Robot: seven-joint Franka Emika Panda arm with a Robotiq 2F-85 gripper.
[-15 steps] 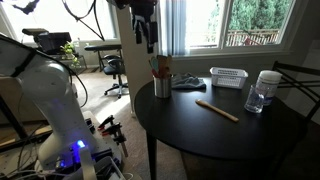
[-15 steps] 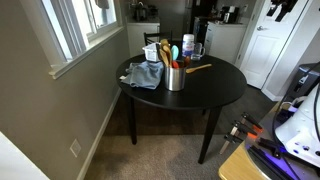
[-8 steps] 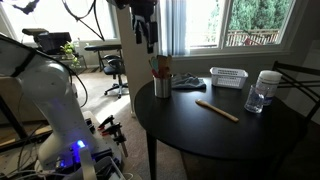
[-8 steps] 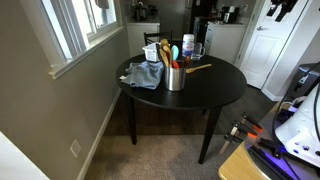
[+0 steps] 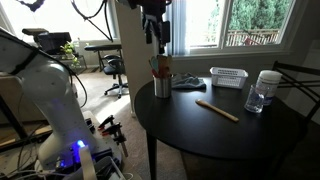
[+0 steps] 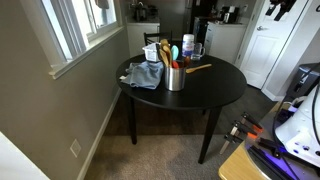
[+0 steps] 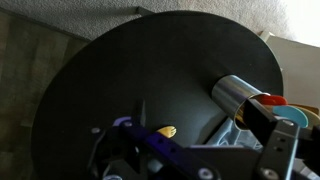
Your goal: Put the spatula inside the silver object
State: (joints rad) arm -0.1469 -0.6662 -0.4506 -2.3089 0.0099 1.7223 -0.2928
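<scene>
The light-tan wooden spatula (image 5: 217,110) lies flat on the round black table (image 5: 230,135), right of the silver cup (image 5: 162,86). The cup stands near the table's edge with reddish-orange utensils in it. Both also show in an exterior view, the spatula (image 6: 197,68) beyond the cup (image 6: 176,78). My gripper (image 5: 155,36) hangs high above the cup, open and empty. In the wrist view the cup (image 7: 232,97) is at right, and only the spatula's tip (image 7: 165,131) shows between the fingers of my gripper (image 7: 185,135).
A white slotted basket (image 5: 228,77) and a white tub with a white lid (image 5: 264,92) stand at the table's far side. A blue-grey cloth (image 5: 187,83) lies beside the cup. A window and wall are behind the table.
My gripper has shifted slightly to the right, above the cup, and turned a little. Nothing on the table has moved.
</scene>
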